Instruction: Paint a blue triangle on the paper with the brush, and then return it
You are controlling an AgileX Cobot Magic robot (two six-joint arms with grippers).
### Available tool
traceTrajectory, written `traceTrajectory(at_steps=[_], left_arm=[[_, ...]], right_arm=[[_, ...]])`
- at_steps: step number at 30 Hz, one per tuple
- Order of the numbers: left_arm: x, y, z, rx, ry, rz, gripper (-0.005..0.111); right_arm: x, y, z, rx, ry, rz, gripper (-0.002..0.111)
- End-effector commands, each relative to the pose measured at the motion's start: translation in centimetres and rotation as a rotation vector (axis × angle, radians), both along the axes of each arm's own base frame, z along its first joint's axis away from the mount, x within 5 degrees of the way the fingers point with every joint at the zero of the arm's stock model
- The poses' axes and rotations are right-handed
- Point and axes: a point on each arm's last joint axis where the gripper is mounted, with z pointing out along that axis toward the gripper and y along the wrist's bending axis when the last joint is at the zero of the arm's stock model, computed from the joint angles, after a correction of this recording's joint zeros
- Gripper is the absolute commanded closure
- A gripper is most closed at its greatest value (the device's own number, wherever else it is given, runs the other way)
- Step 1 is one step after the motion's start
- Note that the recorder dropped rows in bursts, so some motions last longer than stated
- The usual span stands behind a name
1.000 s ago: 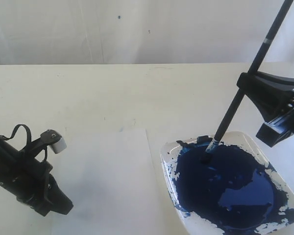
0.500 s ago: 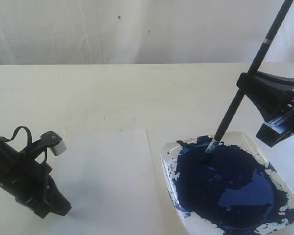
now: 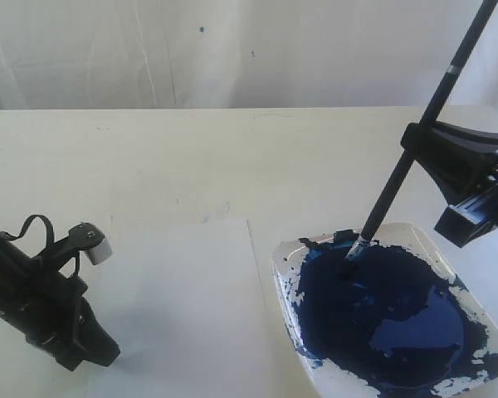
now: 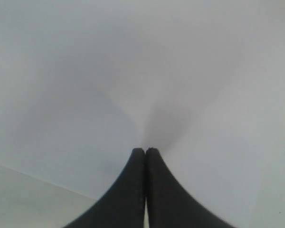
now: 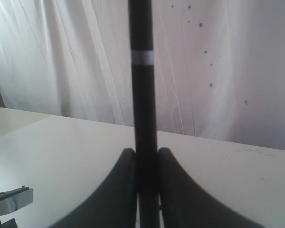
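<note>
The brush (image 3: 415,141) leans steeply, its black handle clamped by my right gripper (image 3: 411,149) and its bristle tip (image 3: 350,264) dipped at the far edge of the dark blue paint pool. In the right wrist view the handle (image 5: 142,95) runs between the two fingers of the right gripper (image 5: 146,153). The white paper (image 3: 183,290) lies left of the tray and is blank; no blue triangle shows on it. My left gripper (image 4: 145,151) is shut with nothing in it, its tips down on the paper (image 4: 133,71) near the sheet's left edge.
A white square paint tray (image 3: 490,319) holding a dark blue pool (image 3: 382,319) sits at the front right. The left arm (image 3: 41,307) stretches over the table's front left. A white curtain (image 3: 232,50) hangs behind the table.
The left arm has barely moved. The right gripper and brush have stayed in place.
</note>
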Motion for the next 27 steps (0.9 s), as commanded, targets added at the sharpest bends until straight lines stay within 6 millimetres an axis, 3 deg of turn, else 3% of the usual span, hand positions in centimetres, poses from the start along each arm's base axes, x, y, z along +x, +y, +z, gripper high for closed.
traceTrajectory(at_steps=[1,27], left_arm=[[-0.14,-0.13,0.11,-0.005,0.003,-0.017,0.107],[-0.02,-0.08,-0.66,0.008,0.020,-0.010,0.107]], right_arm=[[-0.13,-0.08,0.04,0.010,0.000,-0.002,0.108],[-0.06,-0.13,-0.06,0.002,0.007,-0.011,0.108]])
